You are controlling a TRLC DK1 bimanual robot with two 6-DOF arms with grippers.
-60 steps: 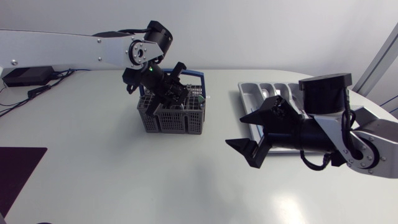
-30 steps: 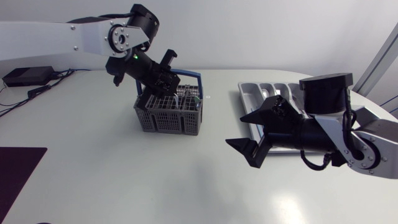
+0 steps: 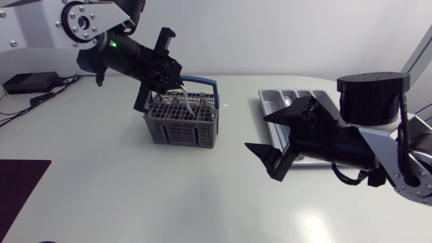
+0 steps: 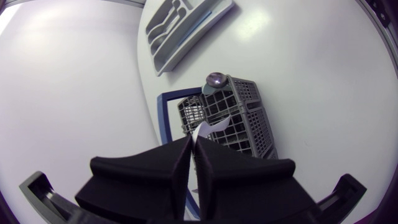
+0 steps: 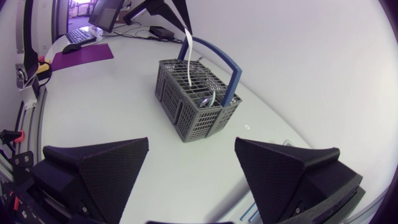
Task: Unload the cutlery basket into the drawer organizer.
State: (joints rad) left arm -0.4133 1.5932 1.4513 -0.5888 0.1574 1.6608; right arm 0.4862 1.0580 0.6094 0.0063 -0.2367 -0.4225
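Note:
The grey cutlery basket (image 3: pixel 181 125) with a blue handle (image 3: pixel 204 85) stands on the white table, with several pieces of cutlery upright in it. My left gripper (image 3: pixel 170 75) hangs just above its back left corner, shut on a slim white piece of cutlery (image 5: pixel 188 43). The piece's lower end reaches down to the basket's top (image 5: pixel 196 93). In the left wrist view the white piece (image 4: pixel 200 132) sticks out between the pressed fingers, with the basket (image 4: pixel 245 118) below. The grey drawer organizer (image 3: pixel 283 98) lies at the right. My right gripper (image 3: pixel 275 143) hovers open beside it, holding nothing.
A spoon bowl (image 4: pixel 216 79) stands up at one corner of the basket. A dark mat (image 3: pixel 20 182) lies at the table's front left edge. Bare table stretches between the basket and the organizer and across the front.
My left gripper has risen and drawn back to the left out of the basket, lifting the white piece with it. The basket shifted slightly left. The right arm lifted a little.

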